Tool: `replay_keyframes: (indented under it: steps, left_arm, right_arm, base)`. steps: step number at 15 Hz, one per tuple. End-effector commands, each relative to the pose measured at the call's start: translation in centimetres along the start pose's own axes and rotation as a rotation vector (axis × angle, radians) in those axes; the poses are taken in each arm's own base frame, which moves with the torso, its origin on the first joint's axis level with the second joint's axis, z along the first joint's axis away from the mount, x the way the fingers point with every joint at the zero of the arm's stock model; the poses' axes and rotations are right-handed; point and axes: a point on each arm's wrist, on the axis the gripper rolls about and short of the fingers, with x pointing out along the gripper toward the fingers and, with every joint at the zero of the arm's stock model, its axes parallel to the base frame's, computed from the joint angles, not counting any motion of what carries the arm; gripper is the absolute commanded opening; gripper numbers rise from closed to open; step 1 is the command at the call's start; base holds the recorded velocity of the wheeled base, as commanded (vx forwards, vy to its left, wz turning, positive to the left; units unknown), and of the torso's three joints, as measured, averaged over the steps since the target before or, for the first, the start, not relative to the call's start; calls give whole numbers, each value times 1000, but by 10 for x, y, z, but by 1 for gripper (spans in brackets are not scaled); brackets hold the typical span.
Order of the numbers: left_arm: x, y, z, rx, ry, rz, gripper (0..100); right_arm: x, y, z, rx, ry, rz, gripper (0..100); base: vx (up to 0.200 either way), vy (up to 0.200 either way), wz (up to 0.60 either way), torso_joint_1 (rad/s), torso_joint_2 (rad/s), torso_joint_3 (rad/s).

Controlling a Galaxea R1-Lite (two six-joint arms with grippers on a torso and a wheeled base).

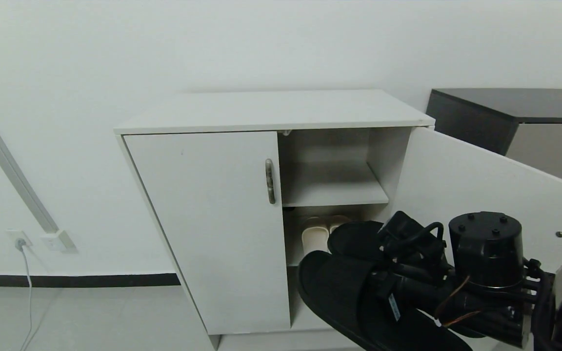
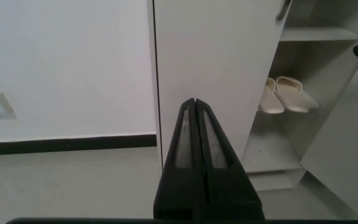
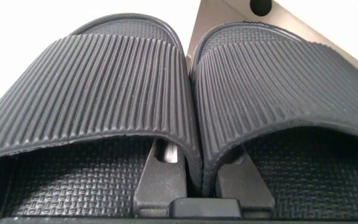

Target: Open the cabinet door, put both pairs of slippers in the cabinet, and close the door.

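Note:
The white cabinet (image 1: 203, 219) has its left door shut and its right door (image 1: 481, 195) swung open. A cream pair of slippers (image 1: 320, 231) lies on the middle shelf inside, and the same cream slippers (image 2: 288, 94) show in the left wrist view. My right gripper (image 1: 383, 285) is shut on the black pair of slippers (image 1: 344, 287), pinching the inner edges of both together, in front of the open compartment. The black slippers (image 3: 185, 93) fill the right wrist view, with my fingers (image 3: 166, 174) under their straps. My left gripper (image 2: 195, 102) is shut and empty, low in front of the shut left door.
A dark cabinet (image 1: 515, 122) stands to the right behind the open door. The upper shelf (image 1: 334, 190) inside is bare, as is the bottom compartment (image 2: 272, 152). A wall socket with a cable (image 1: 20, 243) sits at lower left on the wall.

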Motion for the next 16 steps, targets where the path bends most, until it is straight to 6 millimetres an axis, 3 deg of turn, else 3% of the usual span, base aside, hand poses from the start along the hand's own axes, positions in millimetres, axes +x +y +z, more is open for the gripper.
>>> replay_keyframes:
  steps: [1, 6, 16]
  left_arm:
    - [0, 0, 0, 0, 1, 1, 0]
    - [0, 0, 0, -2, 1, 1, 0]
    - [0, 0, 0, -2, 1, 1, 0]
  right_arm:
    - [2, 2, -3, -3, 3, 6, 0]
    - [2, 4, -3, -5, 1, 10, 0]
    - [9, 5, -7, -5, -13, 7, 0]
  base:
    - [0, 0, 0, -90, 461, 364]
    - [0, 0, 0, -36, 407, 353]
    - [0, 0, 0, 0, 0, 0]
